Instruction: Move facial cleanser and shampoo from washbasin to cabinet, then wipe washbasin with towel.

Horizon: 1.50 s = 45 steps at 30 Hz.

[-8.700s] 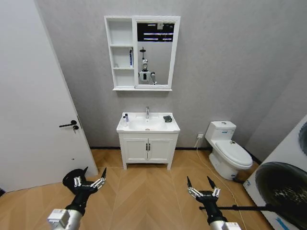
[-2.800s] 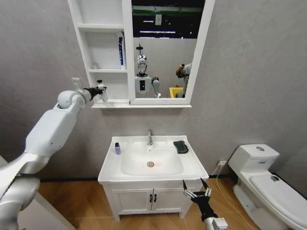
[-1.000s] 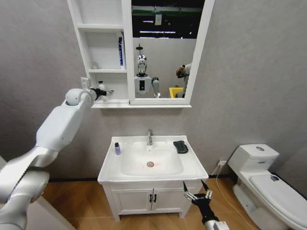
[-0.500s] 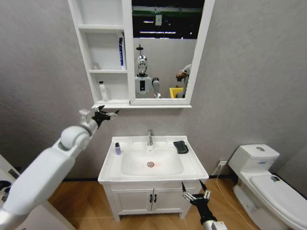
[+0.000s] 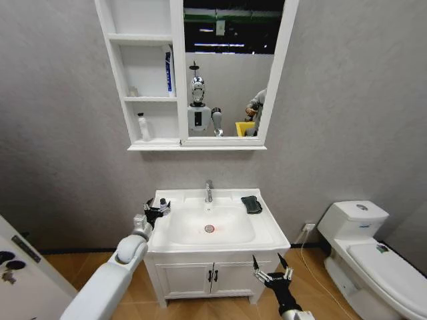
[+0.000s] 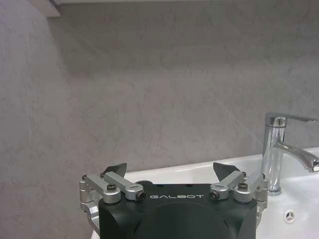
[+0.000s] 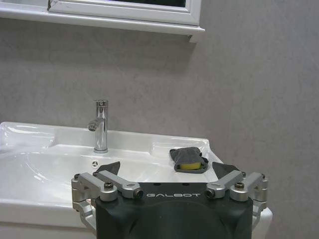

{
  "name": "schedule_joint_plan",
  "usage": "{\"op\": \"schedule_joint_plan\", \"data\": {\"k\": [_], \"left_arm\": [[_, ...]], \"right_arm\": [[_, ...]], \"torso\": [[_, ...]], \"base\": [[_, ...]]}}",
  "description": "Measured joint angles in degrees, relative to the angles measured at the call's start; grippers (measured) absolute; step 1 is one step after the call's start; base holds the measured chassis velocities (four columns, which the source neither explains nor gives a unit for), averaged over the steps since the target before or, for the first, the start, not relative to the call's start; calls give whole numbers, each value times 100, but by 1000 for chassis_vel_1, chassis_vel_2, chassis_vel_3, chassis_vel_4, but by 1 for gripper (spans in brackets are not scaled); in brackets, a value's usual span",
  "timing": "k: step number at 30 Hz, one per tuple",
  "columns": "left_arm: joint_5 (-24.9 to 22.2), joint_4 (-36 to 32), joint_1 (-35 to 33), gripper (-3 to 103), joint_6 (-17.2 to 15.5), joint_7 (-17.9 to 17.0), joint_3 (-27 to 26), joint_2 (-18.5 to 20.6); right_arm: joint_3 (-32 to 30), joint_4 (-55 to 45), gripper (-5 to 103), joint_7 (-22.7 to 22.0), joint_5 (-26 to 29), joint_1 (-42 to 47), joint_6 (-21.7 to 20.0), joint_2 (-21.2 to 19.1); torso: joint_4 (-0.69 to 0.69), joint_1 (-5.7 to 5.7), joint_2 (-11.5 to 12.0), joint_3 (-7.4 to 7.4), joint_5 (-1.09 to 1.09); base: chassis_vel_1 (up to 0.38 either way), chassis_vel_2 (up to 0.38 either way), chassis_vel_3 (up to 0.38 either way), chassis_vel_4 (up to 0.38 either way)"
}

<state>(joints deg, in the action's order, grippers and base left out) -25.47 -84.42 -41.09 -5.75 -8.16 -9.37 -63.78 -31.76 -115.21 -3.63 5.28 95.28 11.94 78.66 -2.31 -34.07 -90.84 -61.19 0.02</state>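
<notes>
"GALBOT" — left claw point(image 6: 169, 174), right claw point(image 7: 167, 172)

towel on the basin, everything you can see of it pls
The towel is a small dark grey-black cloth, thick and soft-looking, folded into a lump. The right wrist view shows something yellow tucked in its open front. It lies on the washbasin rim, on the back corner to the robot's right of the tap. No gripper touches it.

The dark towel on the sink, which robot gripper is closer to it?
Probably the right. The right gripper hangs open below the washbasin's front edge, on the towel's side. The left gripper is open at the opposite, left end.
</notes>
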Motion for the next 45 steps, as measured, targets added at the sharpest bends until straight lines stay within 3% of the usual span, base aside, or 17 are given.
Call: {"op": "schedule_joint_plan", "data": {"k": [3, 8, 18, 24, 35, 40, 45], "left_arm": [[37, 158, 61, 98, 22, 19, 20, -66], [364, 1413, 632, 98, 213, 150, 150, -495], [617, 2653, 1228, 98, 462, 144, 61, -1140], [584, 2984, 1373, 98, 555, -220, -31, -1366], [594, 3514, 1620, 98, 614, -356, -92, -1592], [601, 3699, 1752, 83, 521, -347, -157, -1706], [553, 3721, 1751, 61, 433, -317, -189, -1725]], "right_arm": [[-14, -7, 100, -1, 11, 12, 3, -7], [-104, -23, 100, -13, 97, 37, 18, -52], [-139, 7, 100, -17, 124, 46, 62, -42], [-194, 21, 100, -18, 167, 103, 99, -61], [-211, 9, 100, -18, 187, 126, 117, -72], [-243, -13, 100, -18, 205, 179, 147, -78], [-278, -34, 100, -22, 224, 224, 187, -81]], "torso": [[0, 0, 0, 0, -1], [1, 0, 0, -1, -1], [1, 0, 0, -1, -1], [1, 0, 0, -1, -1], [2, 0, 0, -1, -1], [-1, 0, 0, -1, -1], [1, 0, 0, 0, -2]], "base": [[0, 0, 0, 0], [0, 0, 0, 0], [0, 0, 0, 0], [0, 0, 0, 0], [0, 0, 0, 0], [0, 0, 0, 0], [0, 0, 0, 0]]}}
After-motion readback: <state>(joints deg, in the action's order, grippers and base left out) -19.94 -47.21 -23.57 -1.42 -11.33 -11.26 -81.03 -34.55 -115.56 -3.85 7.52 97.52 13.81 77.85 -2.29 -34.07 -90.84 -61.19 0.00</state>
